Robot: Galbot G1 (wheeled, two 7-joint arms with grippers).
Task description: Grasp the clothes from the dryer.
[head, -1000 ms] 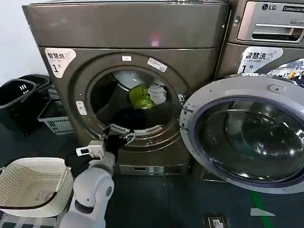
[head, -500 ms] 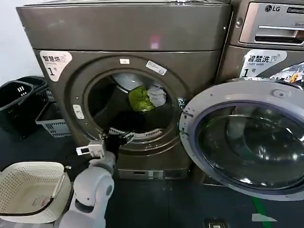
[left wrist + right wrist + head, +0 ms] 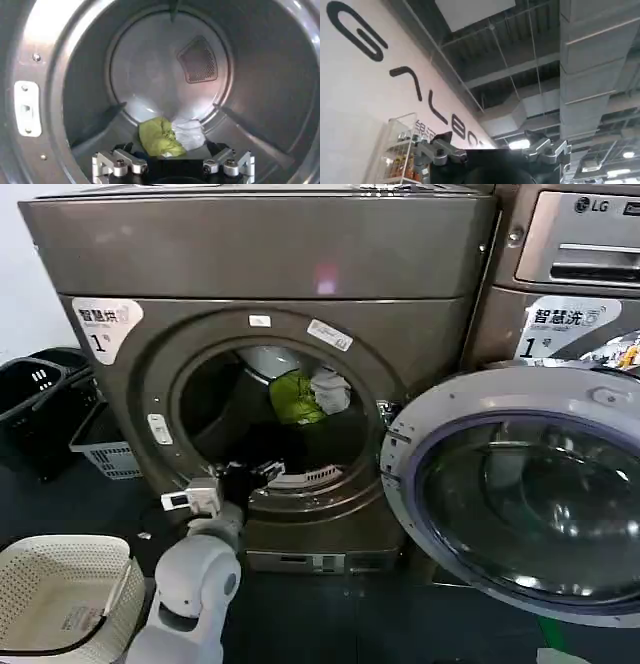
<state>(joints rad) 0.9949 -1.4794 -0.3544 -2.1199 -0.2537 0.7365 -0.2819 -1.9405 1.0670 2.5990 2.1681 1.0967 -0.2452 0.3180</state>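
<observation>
The dryer (image 3: pixel 300 254) is a bronze-brown front-loader with its round glass door (image 3: pixel 520 494) swung open to the right. Deep in the drum lie the clothes: a yellow-green garment (image 3: pixel 296 397) (image 3: pixel 159 138) beside a white-grey one (image 3: pixel 330 389) (image 3: pixel 189 134), with dark fabric (image 3: pixel 216 148) low around them. My left gripper (image 3: pixel 250 476) (image 3: pixel 172 162) hovers at the porthole's lower lip, open, with nothing between its fingers and well short of the clothes. My right gripper (image 3: pixel 492 147) points up toward the ceiling, open and holding nothing.
A white woven basket (image 3: pixel 60 584) stands on the floor at the lower left. Black baskets (image 3: pixel 30 384) and a grey crate (image 3: pixel 100 449) sit left of the dryer. An LG machine (image 3: pixel 580 264) stands to the right, behind the open door.
The dryer has grown larger in the head view and the white basket has slid toward the lower left corner. The left gripper stays at the porthole's lower lip, still open.
</observation>
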